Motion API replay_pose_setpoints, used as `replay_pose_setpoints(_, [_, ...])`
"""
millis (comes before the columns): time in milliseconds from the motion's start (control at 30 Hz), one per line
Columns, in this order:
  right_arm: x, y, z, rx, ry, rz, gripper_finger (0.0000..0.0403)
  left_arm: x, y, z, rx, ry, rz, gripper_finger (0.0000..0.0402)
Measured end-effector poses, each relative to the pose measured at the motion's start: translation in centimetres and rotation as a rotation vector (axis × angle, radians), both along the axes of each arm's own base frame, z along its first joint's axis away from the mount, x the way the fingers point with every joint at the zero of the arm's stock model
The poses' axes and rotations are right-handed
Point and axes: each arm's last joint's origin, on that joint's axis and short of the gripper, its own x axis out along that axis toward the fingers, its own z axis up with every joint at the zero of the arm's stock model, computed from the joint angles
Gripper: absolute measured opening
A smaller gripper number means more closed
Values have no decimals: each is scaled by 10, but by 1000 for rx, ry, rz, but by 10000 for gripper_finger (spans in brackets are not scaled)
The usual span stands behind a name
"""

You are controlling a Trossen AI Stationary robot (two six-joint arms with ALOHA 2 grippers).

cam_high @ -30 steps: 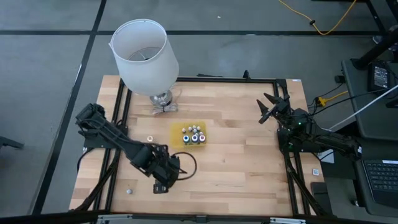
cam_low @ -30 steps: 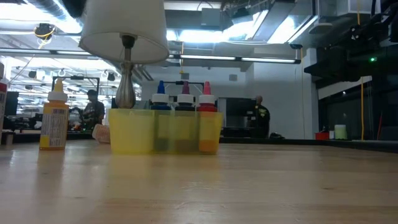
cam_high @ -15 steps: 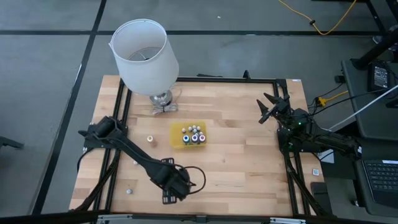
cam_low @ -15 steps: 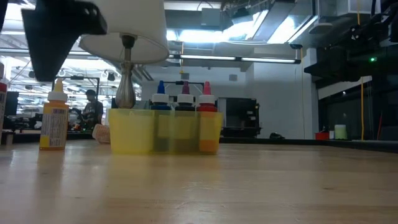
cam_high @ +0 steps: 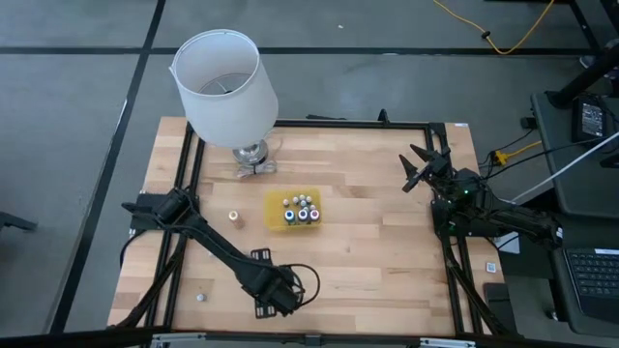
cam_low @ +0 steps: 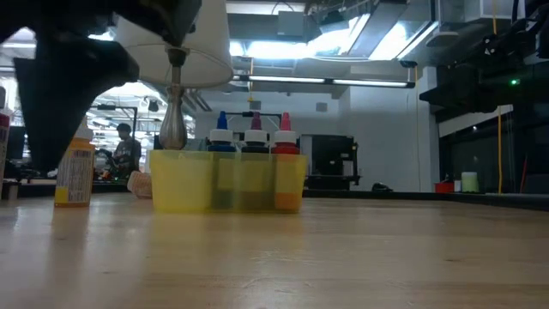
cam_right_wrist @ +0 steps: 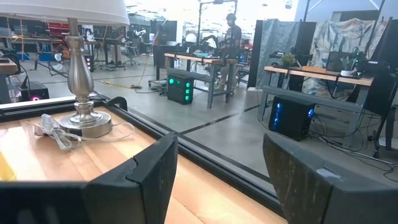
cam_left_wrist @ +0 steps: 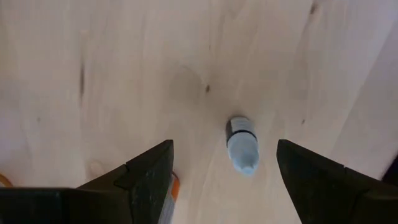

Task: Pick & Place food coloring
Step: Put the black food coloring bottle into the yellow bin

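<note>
A yellow tray (cam_high: 274,220) at mid-table holds several small food coloring bottles (cam_high: 302,210) standing upright; in the low view their blue, dark and red tops (cam_low: 254,129) stick up above it. One bottle (cam_high: 233,216) stands alone left of the tray, and another (cam_high: 201,297) sits near the front left corner. A whitish bottle (cam_left_wrist: 241,143) stands upright on the wood. My left gripper (cam_left_wrist: 224,149) hangs open above it, pointing down, a finger on either side, touching nothing. That gripper (cam_high: 280,292) hides the bottle in the high view. My right gripper (cam_high: 421,164) waits open at the right edge.
A lamp with a big white shade (cam_high: 224,87) and metal base (cam_high: 253,159) stands at the far left, its cord (cam_right_wrist: 56,134) beside it. A black cable loop (cam_high: 308,280) lies by my left gripper. Bare wood stretches between the tray and the right arm.
My left gripper has gone down and toward the table's near edge and a little to the right, coming low over the standing bottle. In the low view its dark body has sunk into the picture at the left. Its fingers have stayed open.
</note>
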Motion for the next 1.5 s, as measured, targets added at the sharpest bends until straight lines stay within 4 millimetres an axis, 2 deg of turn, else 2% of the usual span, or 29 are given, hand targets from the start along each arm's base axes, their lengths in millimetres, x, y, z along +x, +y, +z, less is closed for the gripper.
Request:
replay_pose_setpoints(200, [0,0,0,0,0,0,236,-3,-7,-6,5,13,-22,277])
replay_pose_setpoints(867, [0,0,0,0,0,0,236,-2,-7,-10,27,-9,-40,272])
replay_pose_setpoints(1000, [0,0,0,0,0,0,236,-3,-7,-10,12,10,-40,246])
replay_pose_setpoints(1300, [0,0,0,0,-1,0,236,-3,-7,-10,16,8,-40,146])
replay_pose_setpoints(1500, [0,0,0,0,-1,0,236,-3,-7,-10,17,8,-56,100])
